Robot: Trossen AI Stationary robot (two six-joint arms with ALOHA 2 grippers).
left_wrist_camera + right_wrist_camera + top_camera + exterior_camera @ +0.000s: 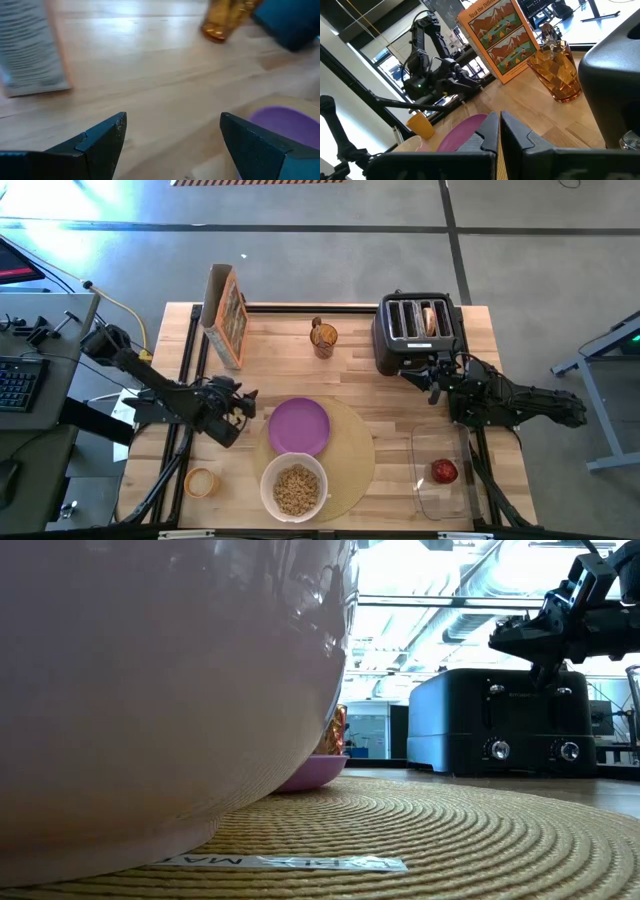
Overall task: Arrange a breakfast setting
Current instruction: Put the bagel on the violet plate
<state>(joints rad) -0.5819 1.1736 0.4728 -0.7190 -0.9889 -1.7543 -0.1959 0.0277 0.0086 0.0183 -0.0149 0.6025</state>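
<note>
A purple plate (298, 426) and a white bowl (294, 485) of brown cereal rest on the round tan mat (350, 450). A bagel (430, 320) sticks out of a slot of the black toaster (415, 330). A red apple (444, 471) lies in a clear container. A spoon stands in an amber glass (323, 337). My left gripper (246, 406) is open and empty, just left of the plate; its fingers frame bare table in the left wrist view (172, 131). My right gripper (433, 377) is shut and empty in front of the toaster and also shows in its wrist view (500, 131).
A cereal box (227, 315) stands at the far left of the table. A small yellow cup (200, 482) sits near the front left. The clear container (440, 495) lies at the front right. Bare wood shows between the glass and the plate.
</note>
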